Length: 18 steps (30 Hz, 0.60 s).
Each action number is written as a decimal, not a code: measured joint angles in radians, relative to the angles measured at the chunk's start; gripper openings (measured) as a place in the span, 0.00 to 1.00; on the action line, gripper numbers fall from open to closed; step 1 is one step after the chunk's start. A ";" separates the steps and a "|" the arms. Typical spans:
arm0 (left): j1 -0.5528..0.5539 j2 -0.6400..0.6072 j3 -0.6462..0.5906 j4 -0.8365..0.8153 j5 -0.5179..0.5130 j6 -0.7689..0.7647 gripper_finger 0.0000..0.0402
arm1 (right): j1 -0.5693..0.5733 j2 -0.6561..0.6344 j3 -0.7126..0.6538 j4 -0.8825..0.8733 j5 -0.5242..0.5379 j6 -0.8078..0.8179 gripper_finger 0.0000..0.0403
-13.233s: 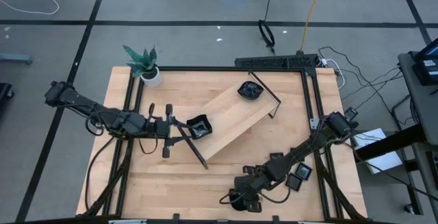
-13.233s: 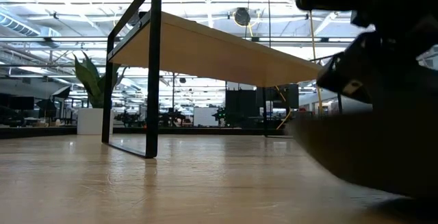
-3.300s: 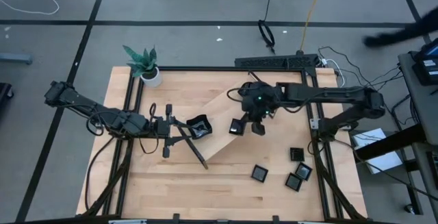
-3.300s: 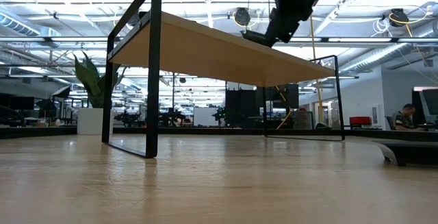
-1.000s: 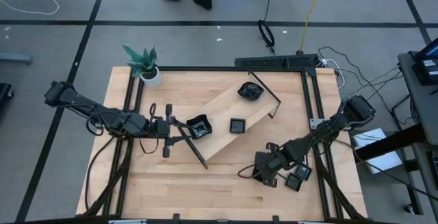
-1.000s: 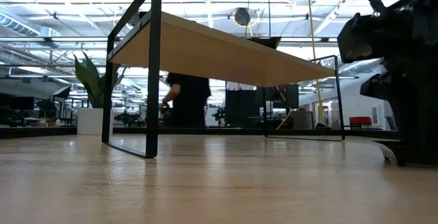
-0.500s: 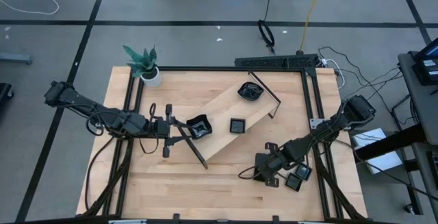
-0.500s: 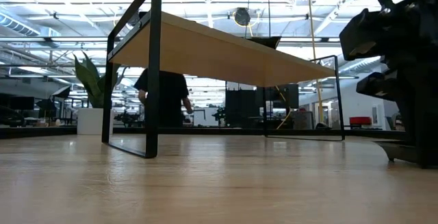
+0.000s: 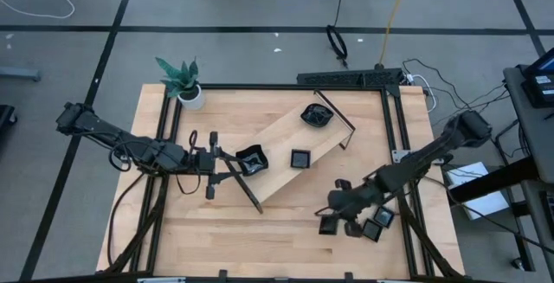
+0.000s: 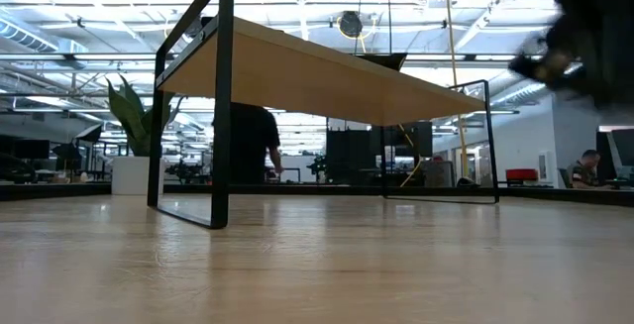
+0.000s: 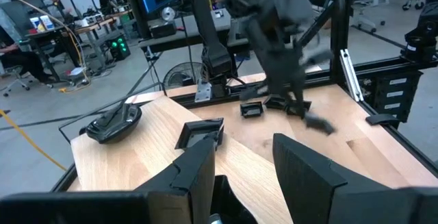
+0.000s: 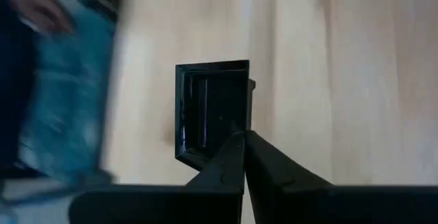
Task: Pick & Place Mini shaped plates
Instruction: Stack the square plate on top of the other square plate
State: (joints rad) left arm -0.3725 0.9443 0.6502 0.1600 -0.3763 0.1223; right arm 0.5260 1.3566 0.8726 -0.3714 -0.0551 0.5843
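The pale wooden tray lies slantwise mid-table and stands on its black end rails. Three black mini plates sit on it: a rounded one, a square one and one at its left end. My left gripper waits at that end with its fingers apart; whether they touch anything does not show. My right gripper hangs over the table's near right part, shut on a square mini plate. My right gripper pinches one side rim of the square plate between its two fingers. The fingers slant down at it from above. The plate hangs below the fingertips, clear of the wooden table top.
More square plates lie on the table just right of the held one. A potted plant stands at the far left corner. Black frame rails line the table's sides. A person stands in the room behind.
My right gripper has risen from the table with the square plate, which stood on the table a second ago and now hangs clear. The gripper has also tipped and rolled somewhat. The person in the background has stayed in about the same spot.
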 joint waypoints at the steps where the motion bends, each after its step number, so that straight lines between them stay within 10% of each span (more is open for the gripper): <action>1: 0.000 0.000 0.000 0.000 0.000 0.000 0.38 | -0.007 -0.029 0.000 0.026 -0.001 -0.011 0.00; 18: 0.000 0.000 0.000 0.000 0.000 0.000 0.38 | -0.369 -0.035 0.553 -0.450 0.022 -0.416 0.00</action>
State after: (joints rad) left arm -0.3728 0.9443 0.6502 0.1600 -0.3760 0.1223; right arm 0.1565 1.3214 1.4261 -0.8212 -0.0331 0.1686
